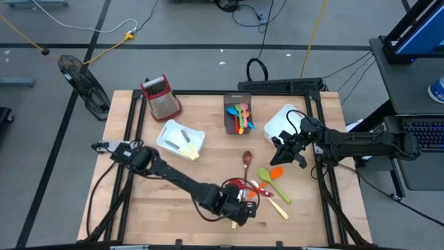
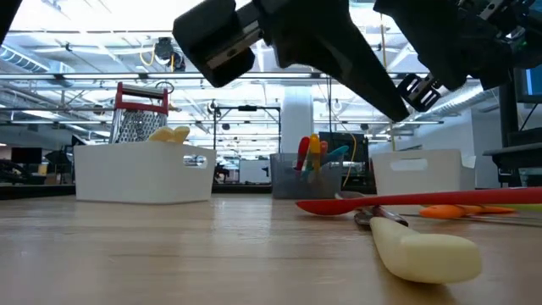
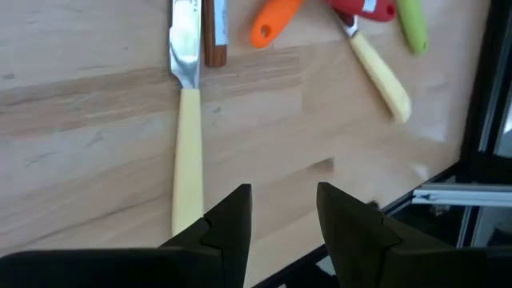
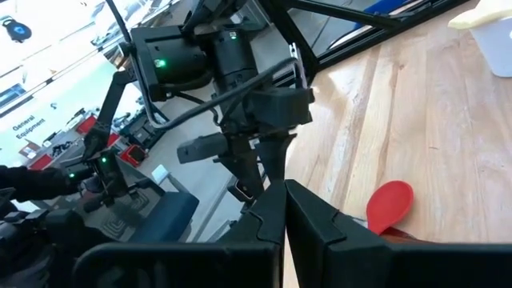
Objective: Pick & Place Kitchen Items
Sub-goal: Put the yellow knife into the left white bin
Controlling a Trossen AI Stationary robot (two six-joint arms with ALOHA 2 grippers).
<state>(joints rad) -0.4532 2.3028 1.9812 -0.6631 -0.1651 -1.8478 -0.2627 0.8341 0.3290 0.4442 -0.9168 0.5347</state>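
The kitchen items lie loose on the wooden table near its front edge. Among them are a red spoon [image 1: 239,185], an orange utensil [image 1: 275,172], a green spatula [image 1: 269,178], a brown wooden spoon [image 1: 247,159] and a cream-handled knife [image 3: 188,136]. My left gripper [image 3: 282,224] hangs open over the table just beside the knife's handle, with bare wood between its fingers. My right gripper [image 4: 284,214] is shut and empty. It hovers above the table's right side [image 1: 279,153], next to a white bin [image 1: 283,123].
A white bin [image 1: 180,139] holding cream pieces stands left of centre. A grey bin [image 1: 238,115] with coloured utensils stands at the back, and a red-topped grater [image 1: 161,96] at the far left. A second cream-handled utensil [image 3: 382,76] lies close to the table's front edge.
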